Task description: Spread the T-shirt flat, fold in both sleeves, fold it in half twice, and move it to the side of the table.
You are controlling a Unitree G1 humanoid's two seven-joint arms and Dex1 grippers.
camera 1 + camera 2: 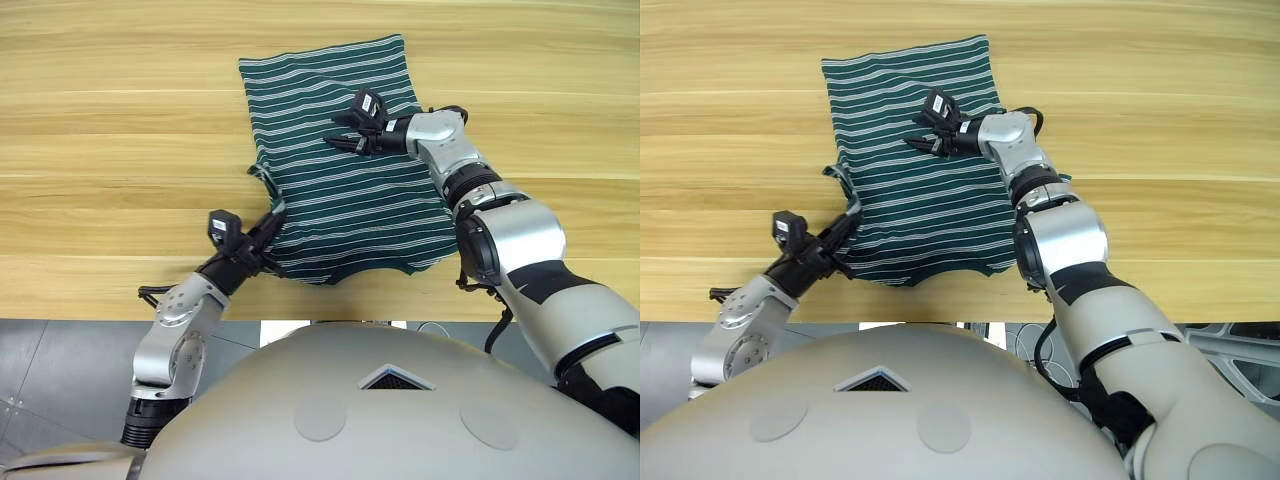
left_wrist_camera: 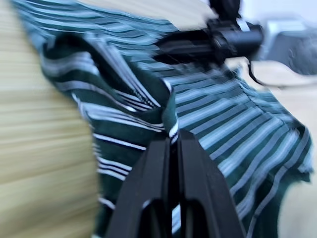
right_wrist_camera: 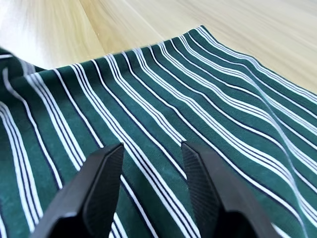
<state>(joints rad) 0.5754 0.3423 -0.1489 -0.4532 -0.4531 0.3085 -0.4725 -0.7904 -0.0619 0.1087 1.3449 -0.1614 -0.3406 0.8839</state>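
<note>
A dark green T-shirt point(image 1: 350, 190) with white stripes lies on the wooden table point(image 1: 120, 130), partly gathered, its hem toward the far edge. My left gripper point(image 1: 272, 228) is at the shirt's near left edge, shut on a fold of the fabric point(image 2: 171, 124) that it holds lifted. My right gripper point(image 1: 345, 135) hovers over the upper middle of the T-shirt point(image 3: 163, 114), its fingers point(image 3: 101, 183) open and empty just above the cloth.
Bare wood of the table point(image 1: 1160, 120) stretches to the left, right and far side of the shirt. The table's near edge point(image 1: 80, 318) runs just below the shirt, with grey floor beyond it.
</note>
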